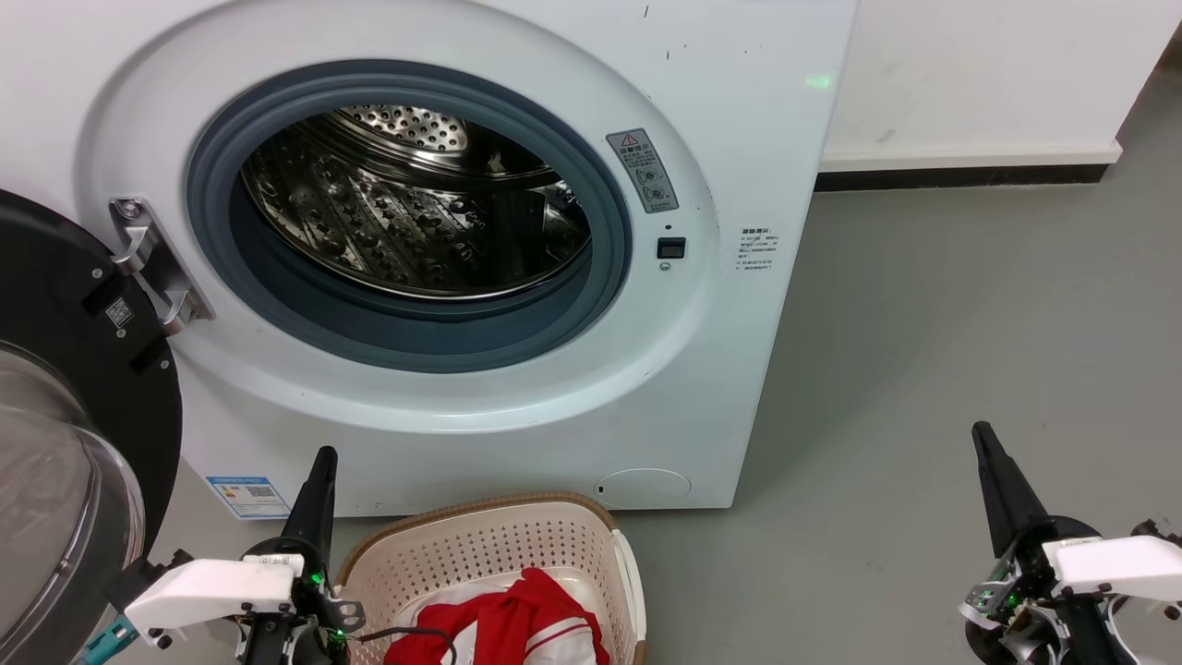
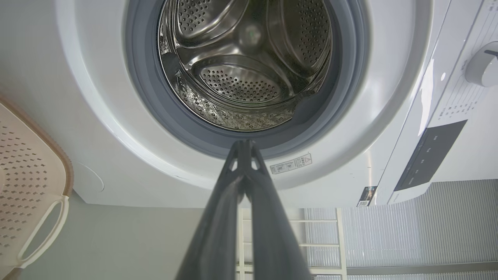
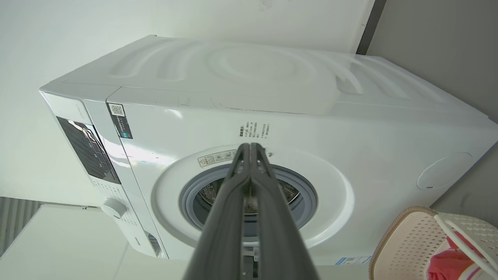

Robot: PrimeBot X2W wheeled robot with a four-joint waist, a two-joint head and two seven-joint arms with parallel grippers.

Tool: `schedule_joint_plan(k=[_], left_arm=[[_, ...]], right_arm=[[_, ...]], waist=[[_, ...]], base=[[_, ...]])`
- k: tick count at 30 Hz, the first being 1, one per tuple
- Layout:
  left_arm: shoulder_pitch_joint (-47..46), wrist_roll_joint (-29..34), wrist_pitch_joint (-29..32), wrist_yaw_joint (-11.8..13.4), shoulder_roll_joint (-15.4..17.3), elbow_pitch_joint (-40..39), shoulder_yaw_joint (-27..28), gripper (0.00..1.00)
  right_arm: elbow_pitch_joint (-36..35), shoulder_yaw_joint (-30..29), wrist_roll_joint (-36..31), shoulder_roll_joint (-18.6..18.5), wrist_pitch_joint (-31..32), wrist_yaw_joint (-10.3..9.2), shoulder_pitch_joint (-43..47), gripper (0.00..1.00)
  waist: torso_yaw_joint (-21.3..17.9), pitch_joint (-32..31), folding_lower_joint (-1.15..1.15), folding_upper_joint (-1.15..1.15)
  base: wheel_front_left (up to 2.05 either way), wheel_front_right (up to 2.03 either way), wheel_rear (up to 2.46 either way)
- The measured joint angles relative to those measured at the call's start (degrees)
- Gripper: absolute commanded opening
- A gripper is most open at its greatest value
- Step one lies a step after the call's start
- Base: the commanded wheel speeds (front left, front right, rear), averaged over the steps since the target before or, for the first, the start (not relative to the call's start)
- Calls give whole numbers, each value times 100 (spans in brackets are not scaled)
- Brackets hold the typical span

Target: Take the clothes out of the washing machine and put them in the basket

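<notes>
Head view: faces the white washing machine [image 1: 757, 111], with its black-framed door [image 1: 83, 388] swung wide open at the left and the perforated steel drum [image 1: 406, 222] on show through the grey-rimmed porthole [image 1: 212, 249]. Finds the basket [image 1: 480, 545] on the grey floor [image 1: 923, 323] just before the machine's foot, at the bottom edge. Finds the clothes [image 1: 517, 623] lying inside that basket, red with white panels, partly cut off by the edge. Places the left gripper [image 1: 323, 457] just beside the basket's left rim, fingers pressed together, gripping nothing, pointing up toward the machine. Places the right gripper [image 1: 982, 436] well apart at the lower right, over the floor, fingers likewise pressed together and gripping nothing.

Left wrist view: looks along the left gripper [image 2: 243, 144], both fingers meeting at the tips, toward the porthole's grey rim and the drum [image 2: 241, 81] beyond. Catches the basket's [image 2: 23, 155] perforated wall and handle [image 2: 42, 229] at the left edge.

Right wrist view: looks along the right gripper [image 3: 251, 147], fingers closed tip to tip with nothing between, toward the washing machine [image 3: 253, 85]. Catches the basket [image 3: 408, 241] in the lower right corner, with the clothes [image 3: 447, 264] inside, red fabric against the cream wall.
</notes>
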Motion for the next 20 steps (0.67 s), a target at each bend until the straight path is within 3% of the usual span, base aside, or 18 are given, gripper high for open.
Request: schedule_joint_plan(k=[20], left_arm=[[-109, -530, 127, -51, -11, 82, 58, 0]], right_arm=[[140, -80, 535, 22, 65, 0, -124, 0]], waist=[[30, -10, 0, 0]], base=[[0, 0, 0]])
